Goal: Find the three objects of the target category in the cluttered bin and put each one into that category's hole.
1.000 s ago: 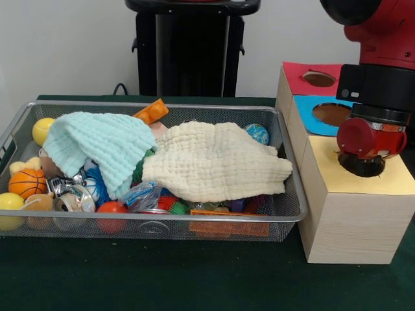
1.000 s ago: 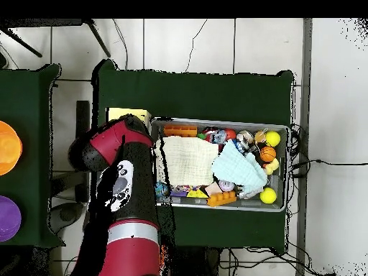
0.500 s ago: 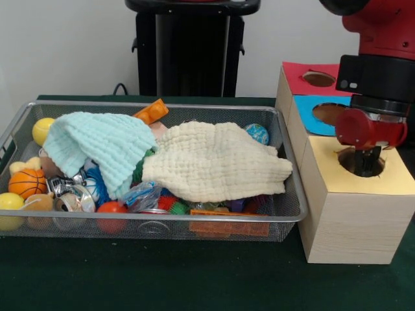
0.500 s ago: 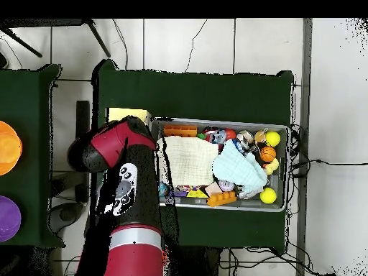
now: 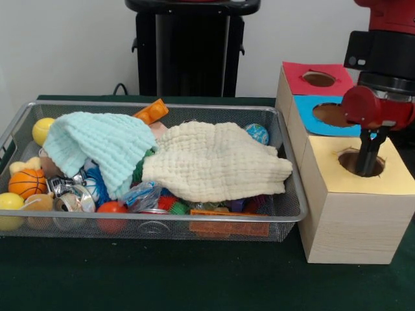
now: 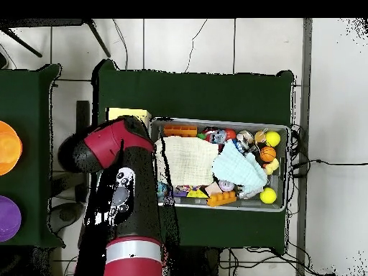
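Observation:
The wire bin (image 5: 155, 105) holds a cream cloth (image 5: 214, 162) and a mint cloth (image 5: 97, 146) draped over mixed toys. Around them show a yellow ball (image 5: 43, 129), a small basketball (image 5: 27, 183), a red ball (image 5: 112, 208), a globe ball (image 5: 257, 133) and an orange block (image 5: 152, 111). To the right stands the wooden box with a red hole (image 5: 319, 78), a blue hole (image 5: 331, 113) and a yellow hole (image 5: 353, 162). My gripper (image 5: 369, 155) hangs right over the yellow hole, its tips at the rim. Nothing shows in it. In the overhead view the arm (image 6: 118, 180) hides the gripper and most of the box.
A black stand (image 5: 191, 48) rises behind the bin. Green cloth covers the table (image 5: 162, 272). Overhead, the bin (image 6: 219, 122) lies right of the arm, and a side table at the left carries an orange disc (image 6: 7, 147) and a purple disc (image 6: 6, 218).
The gripper has risen from deep in the yellow hole to its rim. The bin's contents have not moved.

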### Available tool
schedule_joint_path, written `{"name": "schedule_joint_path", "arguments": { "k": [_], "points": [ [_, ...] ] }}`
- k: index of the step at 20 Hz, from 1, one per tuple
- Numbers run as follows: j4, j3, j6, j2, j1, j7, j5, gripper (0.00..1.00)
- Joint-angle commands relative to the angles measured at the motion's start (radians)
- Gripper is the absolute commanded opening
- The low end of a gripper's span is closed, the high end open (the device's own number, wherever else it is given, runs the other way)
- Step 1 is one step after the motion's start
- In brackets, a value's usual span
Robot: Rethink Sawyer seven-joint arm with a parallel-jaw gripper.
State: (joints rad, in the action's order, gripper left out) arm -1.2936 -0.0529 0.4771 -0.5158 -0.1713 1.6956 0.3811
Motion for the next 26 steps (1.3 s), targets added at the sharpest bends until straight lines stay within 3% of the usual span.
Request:
{"name": "schedule_joint_path", "arguments": {
  "k": [1, 14, 26],
  "points": [
    [-0.072, 0.056, 0.109, -0.050, 0.019, 0.043, -0.027, 0.00],
    [-0.174, 0.096, 0.128, -0.147, 0.074, -0.045, -0.022, 0.00],
    [-0.294, 0.222, 0.096, -0.226, 0.263, -0.189, 0.013, 0.00]
  ]
}}
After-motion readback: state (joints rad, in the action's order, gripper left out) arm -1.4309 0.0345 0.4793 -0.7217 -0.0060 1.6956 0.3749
